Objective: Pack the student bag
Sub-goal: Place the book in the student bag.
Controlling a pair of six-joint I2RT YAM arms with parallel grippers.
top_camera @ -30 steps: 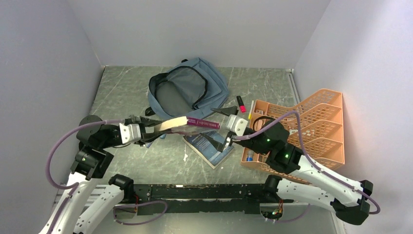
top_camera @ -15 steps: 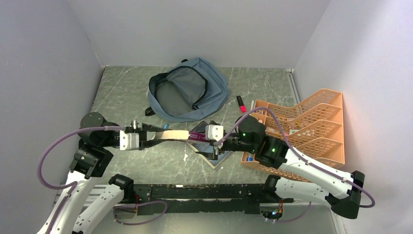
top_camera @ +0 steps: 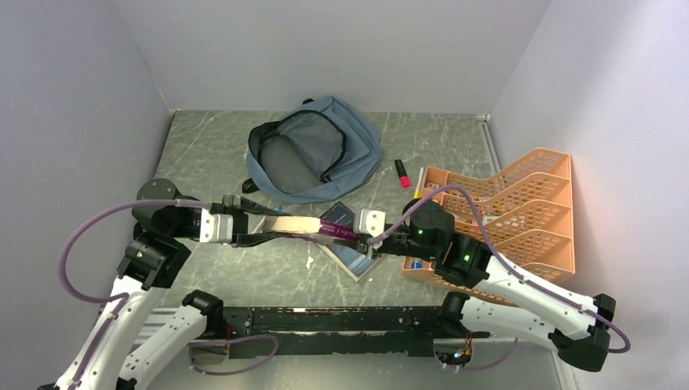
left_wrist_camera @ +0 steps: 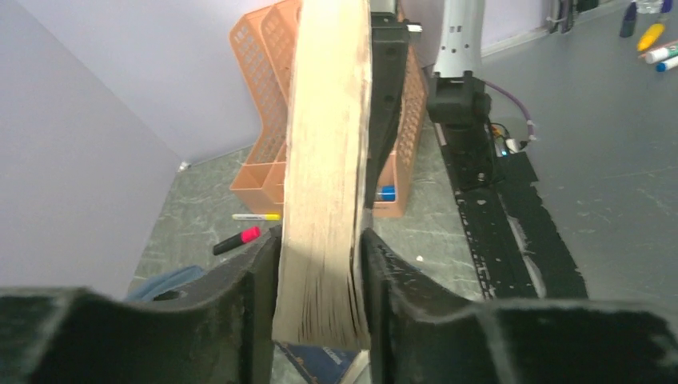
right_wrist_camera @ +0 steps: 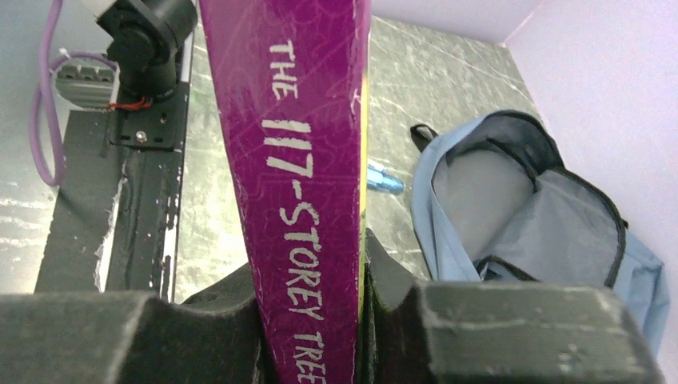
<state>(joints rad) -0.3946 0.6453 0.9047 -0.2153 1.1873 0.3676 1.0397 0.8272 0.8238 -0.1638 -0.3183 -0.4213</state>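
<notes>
The student bag [top_camera: 313, 150] lies unzipped at the back of the table, its grey lining showing; the right wrist view has it to the right [right_wrist_camera: 520, 200]. A thick book with a purple spine [top_camera: 305, 225] hangs level above the table between both arms. My left gripper [top_camera: 258, 225] is shut on its cream page edge [left_wrist_camera: 324, 200], a finger pressed to each cover. My right gripper [top_camera: 357, 233] is shut on the spine end [right_wrist_camera: 296, 160], with the white title lettering running between its fingers.
A dark blue book [top_camera: 351, 252] lies on the table under the held one. An orange mesh tray organiser [top_camera: 520, 219] stands at the right. A red marker [top_camera: 402, 173] and a yellow pen [left_wrist_camera: 256, 216] lie between bag and tray. A blue pen [right_wrist_camera: 384, 180] lies near the bag.
My right gripper moved down to the book's spine end and closed on it. The left arm shifted slightly and still holds the page edge.
</notes>
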